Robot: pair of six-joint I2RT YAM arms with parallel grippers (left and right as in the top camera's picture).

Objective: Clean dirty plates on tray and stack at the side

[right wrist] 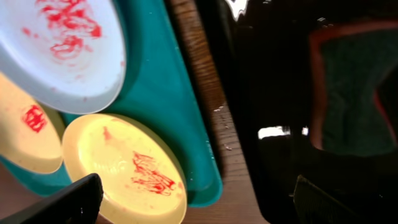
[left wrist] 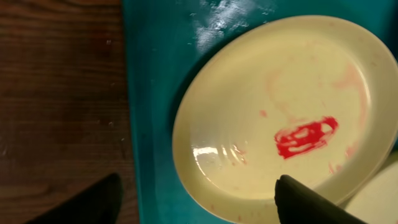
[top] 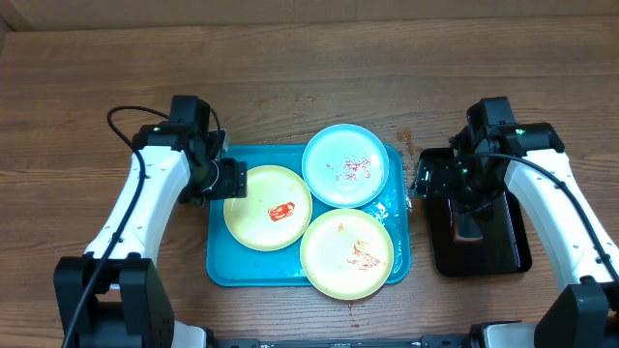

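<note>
Overhead view: a turquoise-blue rectangular plastic tray point(top: 221, 263) carries three round shallow plastic plates, all smeared red. The light blue plate point(top: 346, 166) overhangs the far rim and the near yellow-green plate point(top: 346, 253) overhangs the near rim. Both meet the left yellow-green plate point(top: 268, 208); which lies uppermost cannot be told. Wrist views crop every plate and show only fingertips. Bare wooden table point(top: 97, 77) lies open left of and beyond the tray. A narrow strip of it separates the tray from a small black rectangular tray point(top: 503, 256), where the right gripper partly hides a dark red-edged pad point(right wrist: 345, 93). Left gripper point(top: 230, 181), jaws wide apart and empty, straddles the left plate's outer rim. Right gripper point(top: 426, 177), spread wider and empty, hangs over the strip, just beside the blue plate.
</note>
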